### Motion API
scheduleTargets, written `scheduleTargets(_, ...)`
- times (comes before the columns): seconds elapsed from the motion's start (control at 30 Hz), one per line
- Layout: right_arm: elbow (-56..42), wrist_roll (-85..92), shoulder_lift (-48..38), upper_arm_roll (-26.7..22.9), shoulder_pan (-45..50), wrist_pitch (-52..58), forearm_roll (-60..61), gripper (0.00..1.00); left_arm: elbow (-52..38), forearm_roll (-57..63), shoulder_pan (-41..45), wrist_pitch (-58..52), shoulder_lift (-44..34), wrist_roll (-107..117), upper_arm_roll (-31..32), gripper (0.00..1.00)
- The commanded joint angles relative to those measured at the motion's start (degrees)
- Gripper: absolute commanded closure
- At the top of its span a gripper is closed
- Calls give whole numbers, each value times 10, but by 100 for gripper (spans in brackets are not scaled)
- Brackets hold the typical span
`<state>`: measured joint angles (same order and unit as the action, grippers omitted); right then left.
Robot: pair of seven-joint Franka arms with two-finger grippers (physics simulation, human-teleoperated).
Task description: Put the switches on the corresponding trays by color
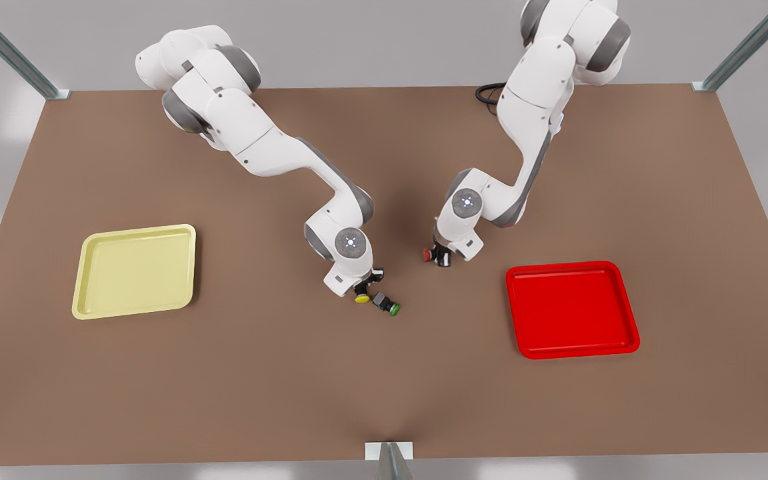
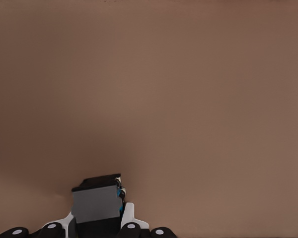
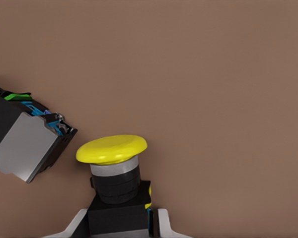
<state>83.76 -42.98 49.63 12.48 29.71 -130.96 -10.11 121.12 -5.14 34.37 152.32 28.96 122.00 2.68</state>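
Note:
Near the table's middle, my right gripper [image 1: 361,291] is shut on the yellow switch [image 1: 362,298]. In the right wrist view its fingers [image 3: 161,223] flank the dark body, and the yellow cap [image 3: 111,148] points away from the gripper [image 3: 120,220]. My left gripper [image 1: 439,257] is shut on the red switch [image 1: 429,254]. The left wrist view shows that switch's grey body [image 2: 97,203] held in the left gripper [image 2: 97,227], with the cap hidden. The pale yellow tray [image 1: 137,230] lies at the front view's left and the red tray [image 1: 561,267] at its right. Both trays hold nothing.
A green-capped switch [image 1: 387,305] lies on its side right beside the yellow one, with its grey body [image 3: 25,144] close to the right gripper. A black cable [image 1: 487,93] sits at the table's back. Metal frame posts stand at the table's corners.

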Motion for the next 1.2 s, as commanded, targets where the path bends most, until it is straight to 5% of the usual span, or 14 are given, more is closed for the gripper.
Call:
scheduleTargets(0.0, 0, 0, 0, 0, 0, 0, 0, 46, 0, 0, 0, 0, 0, 0, 0, 49)
scheduleTargets(0.4, 0, 3, 0, -1, 0, -1, 0, 49, -78, -4, -12, -106, -22, -285, -187, 49)
scheduleTargets(0.57, 3, 7, -8, -1, -4, 2, 0, 49, -89, -17, -121, -106, -7, -489, -193, 49)
scheduleTargets(0.8, 147, 71, -131, -2, -84, -7, -1, 48, -92, -27, -159, -99, 29, -562, -194, 48)
scheduleTargets(0.87, 199, 102, -178, -1, -122, -7, -1, 48, -96, -37, -159, -97, 35, -567, -194, 33)
scheduleTargets(0.9, 221, 118, -197, -1, -140, -8, -1, 48, -100, -39, -159, -98, 39, -567, -194, 0)
scheduleTargets(1.17, 386, 265, -329, -2, -280, -27, -1, 48, -103, -47, -157, -112, 29, -566, -195, 0)
